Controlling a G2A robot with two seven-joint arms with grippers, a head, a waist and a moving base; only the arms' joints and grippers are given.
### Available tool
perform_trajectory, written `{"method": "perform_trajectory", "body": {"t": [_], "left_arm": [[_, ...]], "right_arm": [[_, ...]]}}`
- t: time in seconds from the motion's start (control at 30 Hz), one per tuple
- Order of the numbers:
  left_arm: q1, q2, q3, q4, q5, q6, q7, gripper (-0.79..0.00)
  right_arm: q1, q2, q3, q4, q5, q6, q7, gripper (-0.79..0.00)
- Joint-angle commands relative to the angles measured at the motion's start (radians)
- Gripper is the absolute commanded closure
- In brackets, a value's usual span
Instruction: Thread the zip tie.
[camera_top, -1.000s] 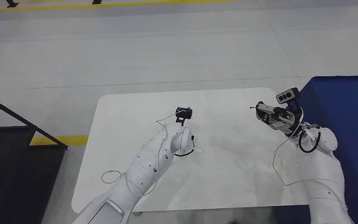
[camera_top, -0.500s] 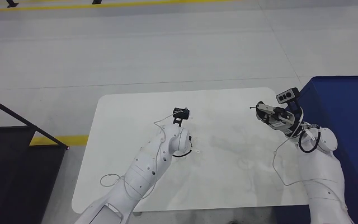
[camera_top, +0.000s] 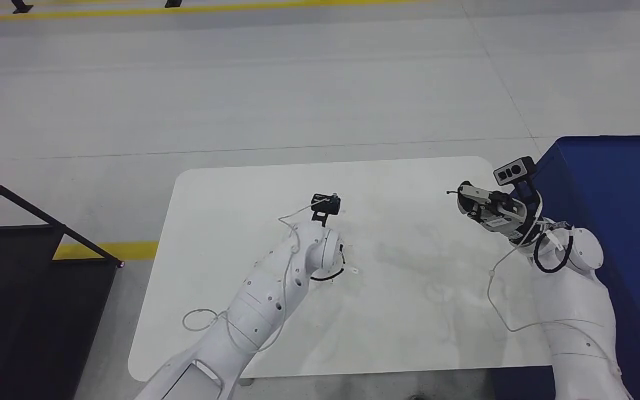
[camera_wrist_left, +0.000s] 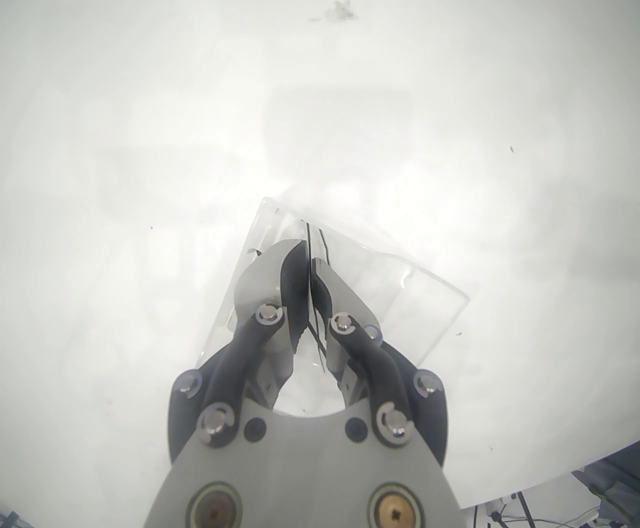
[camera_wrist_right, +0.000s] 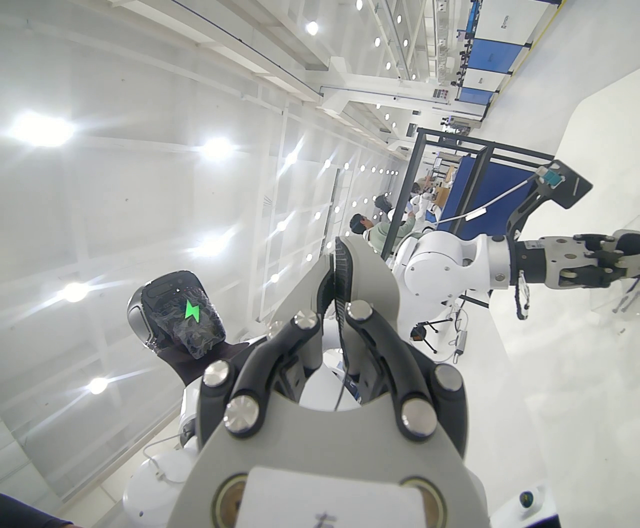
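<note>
- A clear plastic piece is held up above the white table's middle, a little toward the far edge.
- The left gripper has that clear piece between its fingers. Its pincer is closed, pinching a thin black strip that I judge to be the zip tie. A second fine black line runs just beside the first.
- The right gripper is raised above the table's right edge, toward the far right corner, well apart from the left one. Its pincer is pressed together. A thin dark strand shows at the base of its fingers, too fine to name.
- Likely risk: the strip is narrow and slick, so it could slide or twist out of the left grip if pulled sideways.
- Likely risk: the clear piece looks light and could shift in the left grip along with the strip.
- Likely risk: bringing the two grippers together needs fine aim. A small tilt would send the tail past the head's slot, and the strip would bend.
</note>
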Motion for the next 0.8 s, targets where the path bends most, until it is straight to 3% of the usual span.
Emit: {"method": "perform_trajectory", "body": {"t": [0.0, 0.33, 0.77], "left_arm": [[-0.002, -0.002, 0.0, 0.005, 0.002, -0.001, -0.001, 0.0], [0.009, -0.007, -0.006, -0.025, 0.026, 0.009, -0.016, 0.0], [0.136, 0.03, -0.073, -0.303, 0.127, -0.011, -0.075, 0.0]], "right_arm": [[0.0, 0.0, 0.0, 0.0, 0.0, 0.0, 0.0, 0.0], [0.0, 0.0, 0.0, 0.0, 0.0, 0.0, 0.0, 0.0], [0.0, 0.0, 0.0, 0.0, 0.0, 0.0, 0.0, 0.0]]}}
